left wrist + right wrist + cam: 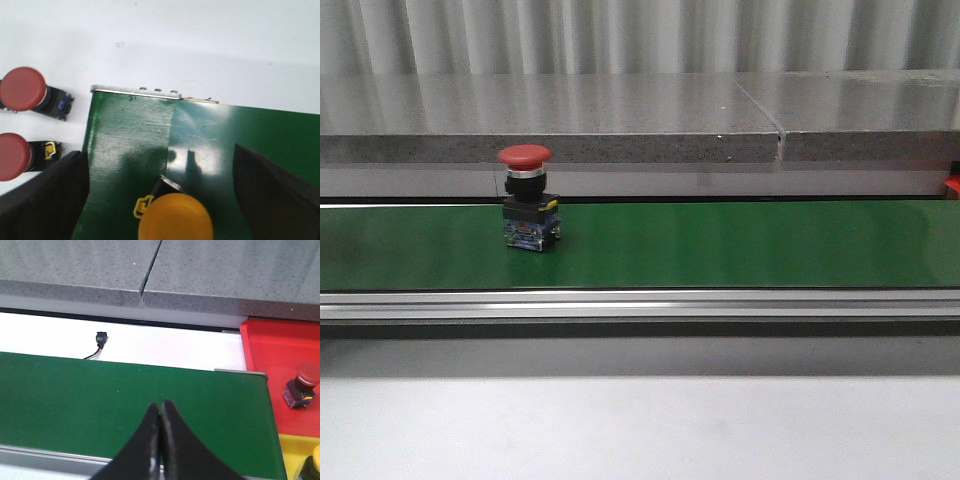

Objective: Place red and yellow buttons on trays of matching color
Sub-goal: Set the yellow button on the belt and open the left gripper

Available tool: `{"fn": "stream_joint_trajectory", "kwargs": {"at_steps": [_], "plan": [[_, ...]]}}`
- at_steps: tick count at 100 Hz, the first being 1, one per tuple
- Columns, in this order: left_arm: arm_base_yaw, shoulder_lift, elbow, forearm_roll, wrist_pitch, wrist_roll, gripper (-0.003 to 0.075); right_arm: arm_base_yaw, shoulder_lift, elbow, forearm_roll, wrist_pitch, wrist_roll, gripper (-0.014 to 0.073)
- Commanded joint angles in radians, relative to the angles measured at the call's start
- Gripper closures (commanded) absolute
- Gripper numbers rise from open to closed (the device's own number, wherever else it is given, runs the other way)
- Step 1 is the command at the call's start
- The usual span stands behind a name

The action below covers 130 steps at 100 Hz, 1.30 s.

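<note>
A red button [525,195] stands upright on the green belt [740,245] in the front view; neither gripper shows there. In the left wrist view a yellow button [175,218] sits on the belt end [130,135], between the wide-apart fingers [55,200] of my open left gripper [160,165], which do not touch it. Two more red buttons [22,89] [12,156] lie on the white table beside the belt. My right gripper [161,407] hangs shut and empty over the belt [100,390]. Past the belt's end lie a red tray [280,350] holding a red button [302,385] and a yellow tray [295,450].
A grey stone ledge [620,120] runs behind the belt, and a metal rail [640,305] lines its front edge. A small black connector with wires [100,340] lies on the white surface behind the belt. A dark object [314,467] shows at the yellow tray's edge.
</note>
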Motion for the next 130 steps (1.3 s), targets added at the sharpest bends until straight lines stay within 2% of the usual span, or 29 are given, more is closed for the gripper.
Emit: {"fn": "stream_joint_trajectory", "kwargs": {"at_steps": [1, 35, 80, 89, 98, 123, 130], "plan": [[-0.035, -0.077, -0.037, -0.012, -0.079, 0.007, 0.0149, -0.001, -0.005, -0.025, 0.014, -0.063, -0.004, 0.0662], [-0.136, -0.310, 0.021, -0.002, -0.172, 0.007, 0.0158, -0.001, -0.005, -0.025, 0.014, -0.063, -0.004, 0.0662], [-0.135, -0.764, 0.434, -0.002, -0.274, 0.007, 0.0169, -0.001, -0.005, -0.025, 0.014, -0.063, -0.004, 0.0662], [-0.135, -0.862, 0.512, -0.002, -0.285, 0.007, 0.0227, -0.001, -0.005, -0.025, 0.014, -0.063, -0.004, 0.0662], [-0.135, -0.946, 0.571, -0.002, -0.287, 0.007, 0.0329, -0.001, -0.005, -0.025, 0.014, -0.063, -0.004, 0.0662], [-0.135, -1.072, 0.663, -0.002, -0.291, 0.007, 0.0732, -0.001, -0.005, -0.025, 0.014, -0.063, -0.004, 0.0662], [-0.135, -1.075, 0.665, -0.002, -0.291, 0.007, 0.0741, -0.001, -0.005, -0.025, 0.014, -0.063, -0.004, 0.0662]]}}
